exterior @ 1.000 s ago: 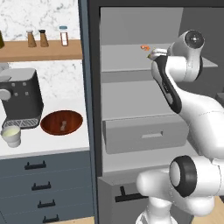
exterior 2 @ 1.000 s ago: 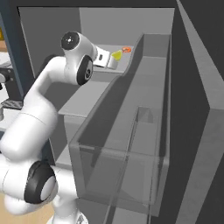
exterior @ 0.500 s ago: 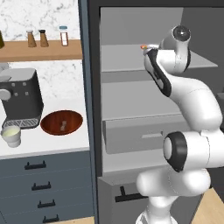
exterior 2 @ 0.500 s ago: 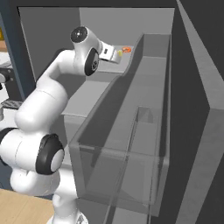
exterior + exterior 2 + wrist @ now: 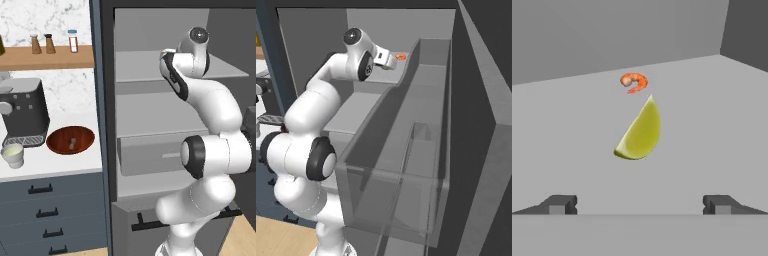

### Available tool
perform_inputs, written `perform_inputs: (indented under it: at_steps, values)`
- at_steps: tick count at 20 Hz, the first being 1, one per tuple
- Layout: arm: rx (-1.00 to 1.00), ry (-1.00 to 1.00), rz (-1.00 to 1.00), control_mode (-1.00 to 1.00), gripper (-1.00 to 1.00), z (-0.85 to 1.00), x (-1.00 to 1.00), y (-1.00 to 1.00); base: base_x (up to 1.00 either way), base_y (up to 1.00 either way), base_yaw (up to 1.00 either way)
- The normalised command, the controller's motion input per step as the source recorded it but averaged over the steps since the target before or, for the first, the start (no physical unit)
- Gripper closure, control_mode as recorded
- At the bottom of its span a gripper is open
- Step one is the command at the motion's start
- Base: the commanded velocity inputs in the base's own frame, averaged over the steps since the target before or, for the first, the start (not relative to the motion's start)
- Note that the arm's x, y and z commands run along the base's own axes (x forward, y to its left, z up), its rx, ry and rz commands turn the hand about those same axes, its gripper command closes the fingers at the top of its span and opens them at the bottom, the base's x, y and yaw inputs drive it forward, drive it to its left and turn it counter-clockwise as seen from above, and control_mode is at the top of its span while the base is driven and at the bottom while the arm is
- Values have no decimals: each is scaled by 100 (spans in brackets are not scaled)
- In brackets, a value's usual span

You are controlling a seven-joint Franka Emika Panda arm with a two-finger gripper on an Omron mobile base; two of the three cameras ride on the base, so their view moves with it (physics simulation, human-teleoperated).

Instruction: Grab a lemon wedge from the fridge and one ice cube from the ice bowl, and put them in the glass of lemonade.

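Observation:
The lemon wedge, yellow-green, lies on the grey upper shelf of the open fridge, just ahead of my gripper. Both dark fingertips stand wide apart with nothing between them, and the wedge is centred between them but further on. From the right base view, my gripper reaches over that upper shelf. On the counter to the left of the fridge sit the reddish-brown ice bowl and the pale glass of lemonade.
A small orange shrimp lies just beyond the wedge on the same shelf. A black coffee machine stands behind the glass. Shakers line a wooden wall shelf. A clear fridge drawer juts out below.
The arm has stretched up and further into the fridge, bringing the hand over the upper shelf toward the wedge. The jaws stayed open.

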Motion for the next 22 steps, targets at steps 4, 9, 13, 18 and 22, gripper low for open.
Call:
perform_inputs:
  at_steps: [4,9,13,18,22]
  values:
    - [0,4,1,-100,-100,-11,35,0,0,0,0]
    - [0,4,1,-100,-100,-11,20,-1,0,0,0]
    - [0,0,0,-100,-100,0,39,-1,0,0,0]
    - [0,0,2,-100,-100,-16,23,-5,0,0,0]
    - [0,0,3,-100,-100,-14,20,-16,0,0,0]
